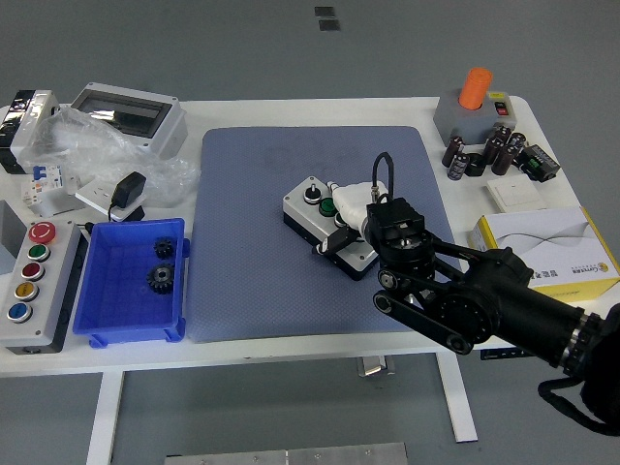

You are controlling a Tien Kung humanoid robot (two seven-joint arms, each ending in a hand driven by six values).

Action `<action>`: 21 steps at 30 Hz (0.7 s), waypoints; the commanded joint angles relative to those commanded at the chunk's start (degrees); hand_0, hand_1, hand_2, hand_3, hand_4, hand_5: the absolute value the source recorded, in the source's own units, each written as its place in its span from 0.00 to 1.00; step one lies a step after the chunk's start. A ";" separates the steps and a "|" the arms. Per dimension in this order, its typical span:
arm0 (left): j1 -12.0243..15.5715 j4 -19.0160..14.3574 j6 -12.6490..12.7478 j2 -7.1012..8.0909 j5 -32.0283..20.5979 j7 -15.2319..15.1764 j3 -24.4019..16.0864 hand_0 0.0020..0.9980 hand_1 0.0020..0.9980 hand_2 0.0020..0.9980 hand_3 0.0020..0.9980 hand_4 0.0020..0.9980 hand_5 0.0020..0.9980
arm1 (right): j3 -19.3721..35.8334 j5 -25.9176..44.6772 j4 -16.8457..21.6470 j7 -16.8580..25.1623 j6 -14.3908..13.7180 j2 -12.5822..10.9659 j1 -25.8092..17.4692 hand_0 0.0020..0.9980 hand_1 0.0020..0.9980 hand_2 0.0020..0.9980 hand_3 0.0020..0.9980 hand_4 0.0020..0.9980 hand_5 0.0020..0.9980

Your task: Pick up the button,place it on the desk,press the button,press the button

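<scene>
**A:** Your right hand point(360, 230) is down on the button box point(327, 225), which sits on the blue mat point(252, 232) near the middle of the white table point(320, 344). The wrist block hides most of the fingers. One white finger point(351, 191) lies along the box's far right end and a dark fingertip point(339, 235) sits at the box's near edge, below the buttons. Whether they're clamping or only resting, I can't tell you.

**B:** And the risk from here?

**A:** To my eye, the box sits skewed to the mat's edges and looks light. Push off-centre and you could tip it or slide it across the mat instead of pressing anything. The black button point(312, 193) and the green one are close together too, so a broad fingertip could catch both, or the wrong one. Your own hand blocks the view of the near end, so you're pressing half blind.

**B:** Left arm?

**A:** Not in the picture.

**B:** Containers?

**A:** The blue bin point(116, 291) on your left holds two dark gears point(161, 276) toward its right side, one behind the other. The grey enclosure point(126, 114) at the far left has its clear lid shut, contents not readable.
</scene>
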 joint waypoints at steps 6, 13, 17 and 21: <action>-0.09 0.03 -0.12 0.00 -1.27 -0.87 1.26 0.63 0.63 0.58 0.57 0.53 0.11 | -0.30 -0.67 0.02 0.00 -0.37 0.04 -0.19 0.31 0.47 0.51 0.47 0.88 0.36; -0.11 0.04 -0.34 -0.15 -4.19 -2.62 4.12 0.63 0.63 0.58 0.57 0.53 0.11 | -1.45 -1.72 -0.06 0.00 -2.24 -0.05 -0.89 0.31 0.41 0.43 0.38 0.82 0.33; 0.02 0.05 -0.33 -0.16 -5.47 -3.32 5.21 0.63 0.63 0.58 0.57 0.53 0.11 | -2.20 -1.66 1.23 0.00 -2.52 -0.62 -1.02 0.38 0.38 0.35 0.31 0.53 0.27; 0.11 0.08 -0.22 -0.16 -6.92 -4.02 6.47 0.63 0.63 0.58 0.57 0.53 0.11 | -2.75 -2.34 3.17 0.00 -3.19 -1.52 -0.91 0.38 0.38 0.35 0.31 0.53 0.27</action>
